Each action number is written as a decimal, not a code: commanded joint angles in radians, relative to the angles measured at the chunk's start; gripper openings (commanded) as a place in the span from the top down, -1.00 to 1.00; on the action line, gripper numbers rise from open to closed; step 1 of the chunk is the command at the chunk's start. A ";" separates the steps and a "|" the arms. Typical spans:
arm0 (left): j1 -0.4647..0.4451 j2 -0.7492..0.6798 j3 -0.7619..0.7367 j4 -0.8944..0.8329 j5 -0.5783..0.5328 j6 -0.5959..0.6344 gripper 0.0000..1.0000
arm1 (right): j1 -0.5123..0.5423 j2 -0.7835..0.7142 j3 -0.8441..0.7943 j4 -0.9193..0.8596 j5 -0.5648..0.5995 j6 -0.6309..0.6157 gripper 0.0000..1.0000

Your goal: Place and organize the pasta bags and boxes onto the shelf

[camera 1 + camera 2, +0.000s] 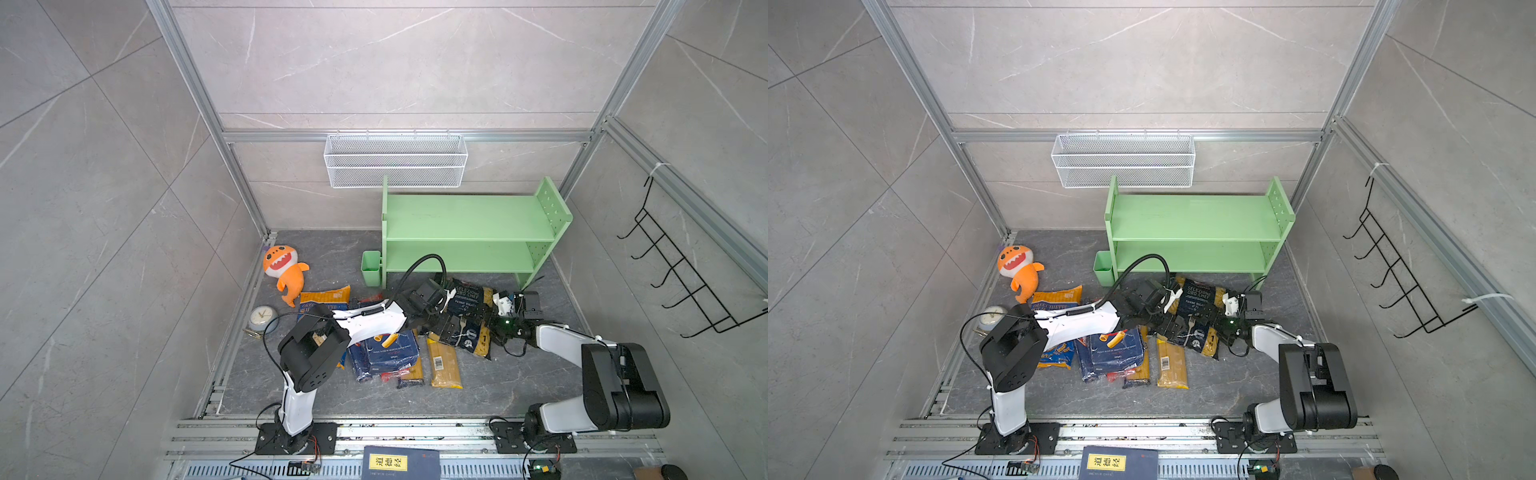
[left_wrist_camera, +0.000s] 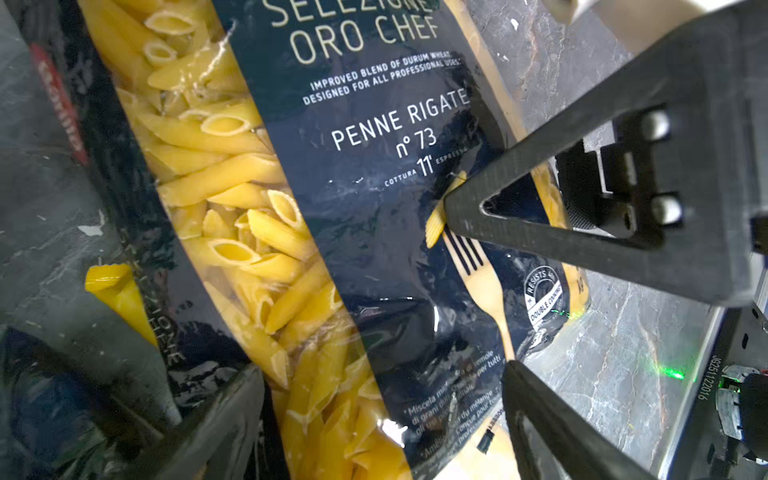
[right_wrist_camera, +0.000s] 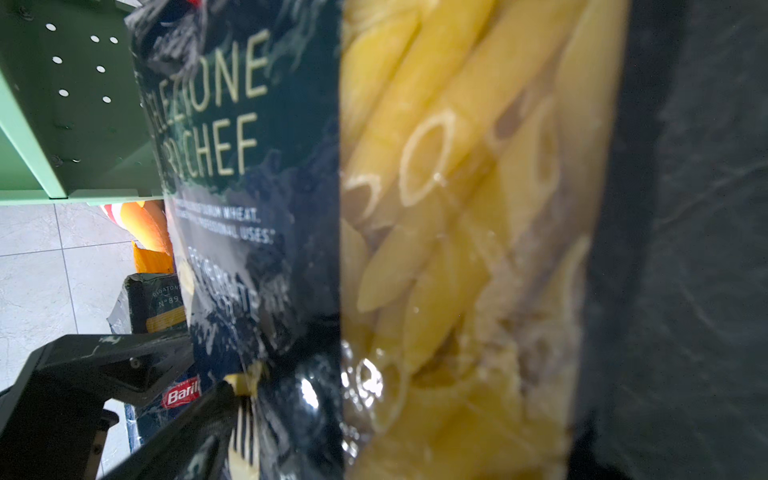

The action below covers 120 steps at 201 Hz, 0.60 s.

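Both arms are in on the penne bag [image 1: 467,316] now, which lies flat on the tabletop [image 1: 519,382] just on the near side of the shelf [image 1: 469,216], about level with its middle, label up and top edge pointing at the shelf. The left gripper [image 2: 382,370] reaches in from the left with its jaws spread wide, one finger either side of the bag's near half, and nothing is clamped. The right gripper [image 1: 473,320] comes in from the right, also fully spread, and in the left wrist view one of its fingers [image 2: 463,214] has its tip on the bag's face, right at the printed fork. It has no hold on the bag either. Over to the left, the rigatoni box [image 1: 384,353], the orecchiette bag [image 1: 324,299] and a yellow spaghetti pack [image 1: 444,365] lie on the tabletop, nearer than the shelf.
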 commanded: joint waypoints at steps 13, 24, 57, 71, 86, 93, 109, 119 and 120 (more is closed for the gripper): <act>0.021 0.008 -0.005 0.006 0.023 -0.017 -0.83 | 0.013 0.096 -0.015 -0.098 -0.045 0.004 -0.99; 0.028 0.013 -0.006 0.005 0.044 -0.022 -0.83 | 0.014 0.113 -0.014 -0.082 -0.060 0.011 -0.98; 0.039 0.035 -0.008 0.015 0.104 -0.031 -0.81 | 0.013 0.139 -0.015 -0.035 -0.100 0.021 -0.98; 0.044 0.047 -0.008 0.017 0.133 -0.035 -0.77 | 0.013 0.148 -0.014 -0.028 -0.104 0.019 -0.98; 0.045 0.057 -0.012 0.018 0.162 -0.038 -0.76 | 0.013 0.160 -0.014 -0.009 -0.122 0.022 -0.99; 0.045 0.062 -0.013 0.021 0.177 -0.040 -0.75 | 0.013 0.166 -0.015 0.005 -0.137 0.024 -0.98; 0.044 0.072 -0.020 0.026 0.204 -0.045 -0.73 | 0.013 0.182 -0.018 0.039 -0.176 0.028 -0.98; 0.045 0.077 -0.024 0.033 0.219 -0.053 -0.73 | 0.017 0.192 -0.018 0.064 -0.201 0.034 -0.98; 0.044 0.077 -0.024 0.034 0.220 -0.053 -0.73 | 0.017 0.192 -0.018 0.064 -0.201 0.034 -0.98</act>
